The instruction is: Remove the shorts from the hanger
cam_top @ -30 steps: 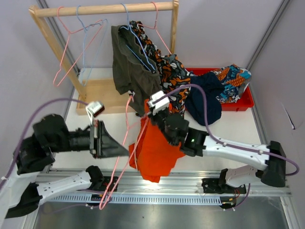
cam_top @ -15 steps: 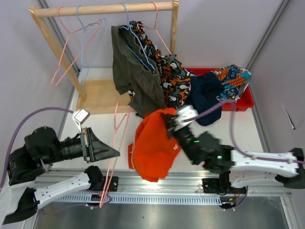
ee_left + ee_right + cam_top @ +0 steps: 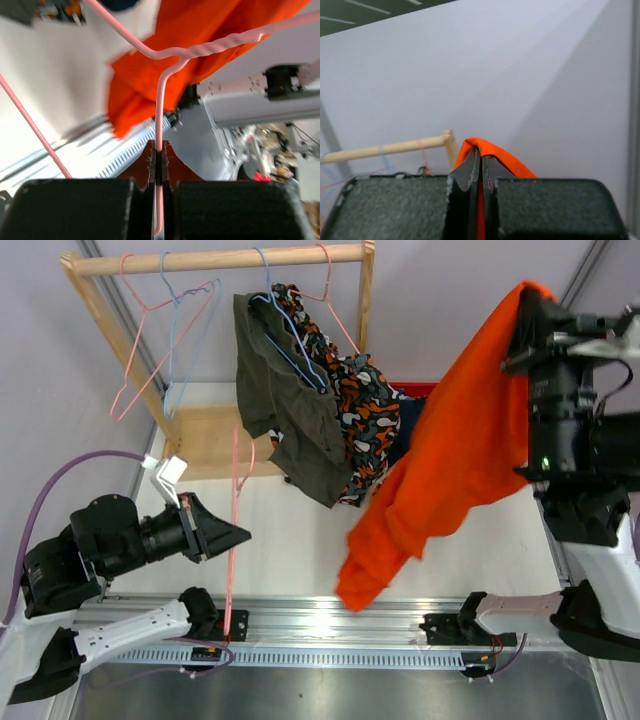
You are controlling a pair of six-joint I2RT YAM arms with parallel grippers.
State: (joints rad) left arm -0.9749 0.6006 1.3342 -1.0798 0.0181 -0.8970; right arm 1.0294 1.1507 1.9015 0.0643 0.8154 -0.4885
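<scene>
My right gripper (image 3: pixel 535 302) is raised high at the right, shut on the bright orange shorts (image 3: pixel 450 450), which hang down free of any hanger; the fabric shows pinched between its fingertips in the right wrist view (image 3: pixel 481 150). My left gripper (image 3: pixel 238 534) at the left is shut on the shoulder of a bare pink hanger (image 3: pixel 233 530), seen clamped in the left wrist view (image 3: pixel 159 125). Olive green shorts (image 3: pixel 285 400) and orange-black-white blotch print shorts (image 3: pixel 355 400) hang on hangers from the wooden rack (image 3: pixel 220 258).
Bare pink and blue hangers (image 3: pixel 160 320) hang at the rack's left. A red bin (image 3: pixel 425 390) sits behind the orange shorts, mostly hidden. The metal rail (image 3: pixel 330 625) runs along the near edge.
My right gripper swung up and far to the right, lifting the orange shorts off the pink hanger. My left gripper kept hold of the hanger, now bare and upright.
</scene>
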